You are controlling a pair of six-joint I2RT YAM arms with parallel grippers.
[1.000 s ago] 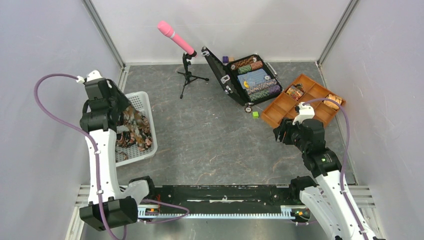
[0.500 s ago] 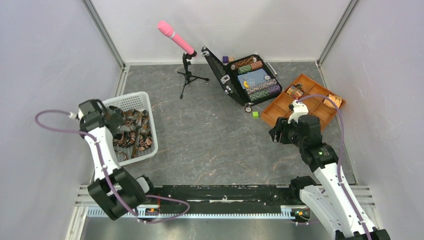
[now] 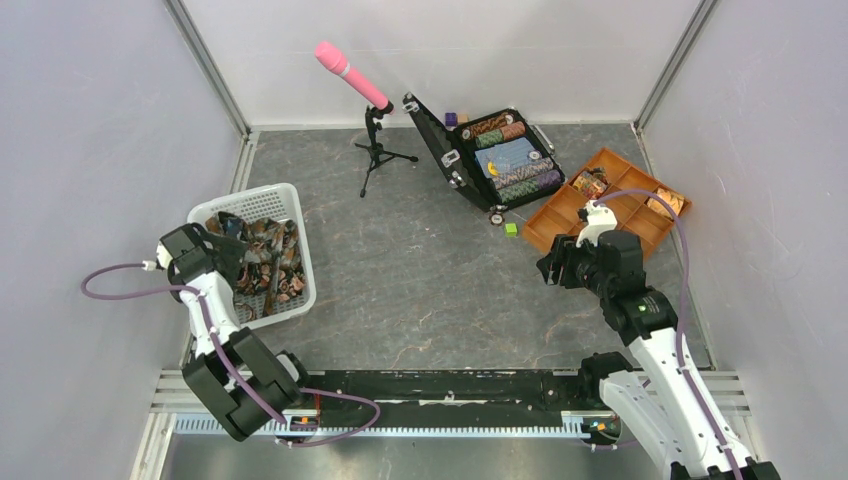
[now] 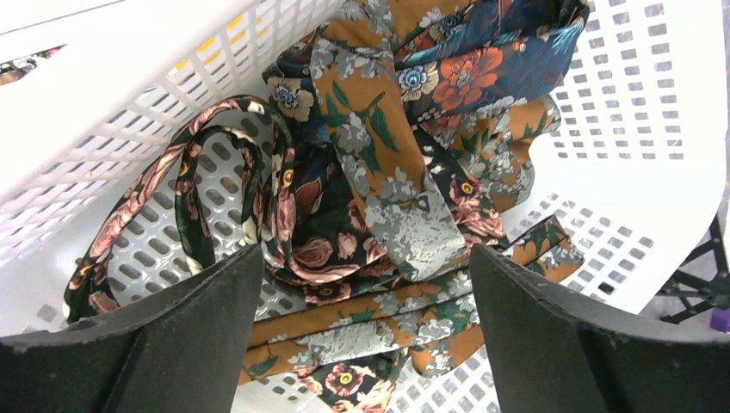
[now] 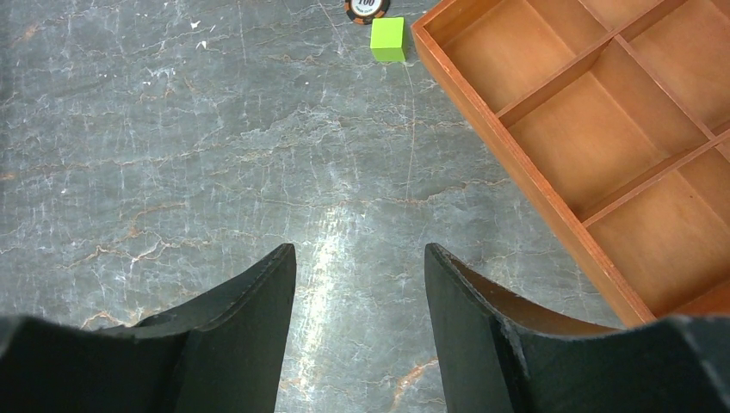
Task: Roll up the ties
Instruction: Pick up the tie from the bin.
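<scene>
Several floral ties (image 3: pixel 268 262) lie in a tangled heap inside the white basket (image 3: pixel 306 272) at the left. In the left wrist view the ties (image 4: pixel 379 198) cover part of the basket (image 4: pixel 637 103) floor, tan-gold and dark rose prints mixed. My left gripper (image 3: pixel 232 257) hovers low over the heap from the basket's left side. It (image 4: pixel 366 251) is open wide, with nothing between its fingers. My right gripper (image 3: pixel 548 270) hangs open over bare table beside the orange tray (image 3: pixel 560 225); it (image 5: pixel 359 249) holds nothing. Two rolled ties (image 3: pixel 590 183) sit in tray compartments.
An open black case of poker chips (image 3: pixel 505 158) stands at the back. A pink microphone on a tripod (image 3: pixel 372 130) is left of it. A green cube (image 5: pixel 388 39) and a loose chip (image 5: pixel 366 7) lie by the orange tray's (image 5: pixel 516 163) corner.
My left gripper opened and let go of the tie it held over the basket. That arm sank and drew back toward the near left. The right arm barely moved.
</scene>
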